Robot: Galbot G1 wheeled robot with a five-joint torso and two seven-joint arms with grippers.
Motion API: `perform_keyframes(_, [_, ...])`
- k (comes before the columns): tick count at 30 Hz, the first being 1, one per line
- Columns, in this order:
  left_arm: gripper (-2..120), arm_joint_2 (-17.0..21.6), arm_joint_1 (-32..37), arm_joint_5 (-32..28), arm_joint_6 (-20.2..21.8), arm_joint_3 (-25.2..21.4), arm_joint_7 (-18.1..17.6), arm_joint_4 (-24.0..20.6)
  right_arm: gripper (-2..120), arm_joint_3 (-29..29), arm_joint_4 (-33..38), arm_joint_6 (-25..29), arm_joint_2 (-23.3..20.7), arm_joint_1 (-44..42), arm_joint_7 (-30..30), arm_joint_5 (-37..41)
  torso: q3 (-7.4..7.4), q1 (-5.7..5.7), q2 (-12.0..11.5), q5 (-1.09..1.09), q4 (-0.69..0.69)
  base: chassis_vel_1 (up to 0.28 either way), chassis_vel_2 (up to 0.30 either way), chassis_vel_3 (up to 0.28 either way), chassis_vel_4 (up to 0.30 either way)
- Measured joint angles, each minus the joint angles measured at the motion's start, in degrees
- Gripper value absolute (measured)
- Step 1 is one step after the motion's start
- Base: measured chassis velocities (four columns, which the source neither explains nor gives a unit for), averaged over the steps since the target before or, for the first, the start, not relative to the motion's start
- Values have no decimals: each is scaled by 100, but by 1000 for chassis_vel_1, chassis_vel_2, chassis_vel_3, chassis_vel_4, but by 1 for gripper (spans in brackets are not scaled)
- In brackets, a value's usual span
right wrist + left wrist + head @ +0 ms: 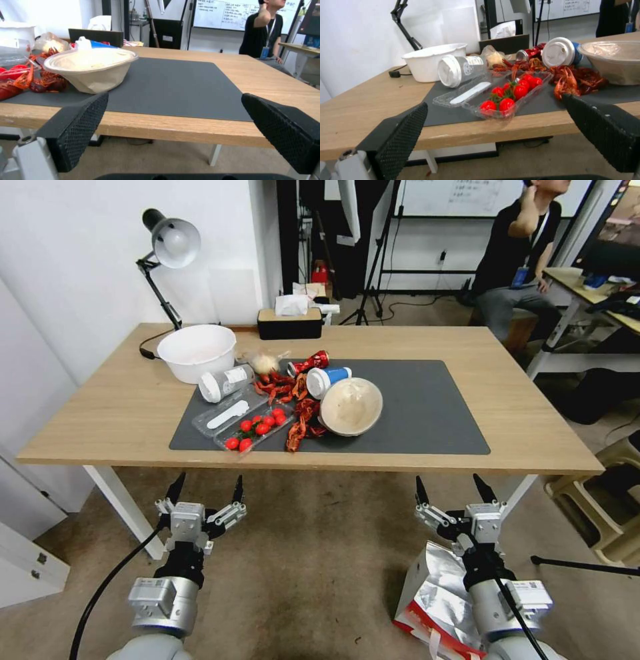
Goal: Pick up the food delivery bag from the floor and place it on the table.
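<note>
The table (127, 407) is a wide light-wood top on white legs, standing on brownish carpet against a white wall. A dark grey mat (427, 410) covers its middle. The half of the mat toward the wall holds the clutter: a white bowl (197, 351) just off the mat's corner, a tipped cup (223, 382), a clear tray of tomatoes (257, 428), red crayfish (297, 410), a blue cup (327, 379) and a beige lidded bowl (351, 407). A desk lamp (167, 253) rises behind the white bowl, and a tissue box (290, 320) sits at the table's far edge.

Both grippers hover below the table's near edge, spread wide and holding nothing: the left gripper (205, 490) below the tomatoes, the right gripper (452, 490) below the mat's bare end. The bag (433, 597) stands on the floor under the right arm, foil lining showing, red side down low.
</note>
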Motion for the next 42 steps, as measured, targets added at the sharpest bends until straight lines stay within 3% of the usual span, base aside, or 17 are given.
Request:
perform_keyframes(31, [100,3,18,-51,63,42,-73,-44,100,17,161,-161,8,-157,-53,93,0,0,0,3,3,0,0,0,0])
perform_keyframes(32, [100,17,80,-222,299,205,-314,-195,100,82,597,-632,40,-606,-207,358,0,1,0,-2,0,0,0,0,0])
perform_keyframes(33, [100,17,80,-222,299,205,-314,-195,100,82,597,-632,40,-606,-207,358,0,1,0,-2,0,0,0,0,0])
perform_keyframes(34, [100,38,158,-425,582,405,-596,-377,100,122,886,-943,61,-919,-307,534,0,0,0,-4,-4,0,0,0,0])
perform_keyframes(37, [100,26,134,-278,363,372,-392,-352,100,143,1022,-1104,72,-1064,-359,627,-2,-3,1,2,-2,0,0,0,0])
perform_keyframes(39, [100,42,215,-497,675,570,-714,-520,100,159,1027,-1114,76,-1073,-384,663,0,-1,0,2,1,0,0,0,0])
perform_keyframes(40, [100,66,330,-810,1106,859,-1152,-766,100,165,1027,-1114,75,-1072,-385,663,0,0,0,1,1,0,0,0,0])
perform_keyframes(41, [100,66,330,-810,1106,859,-1152,-766,100,165,1027,-1114,75,-1072,-385,663,0,0,0,1,1,0,0,0,0])
perform_keyframes(42, [100,86,415,-1047,1437,1075,-1491,-963,100,167,1027,-1114,73,-1069,-385,663,0,-1,1,2,1,0,0,0,0])
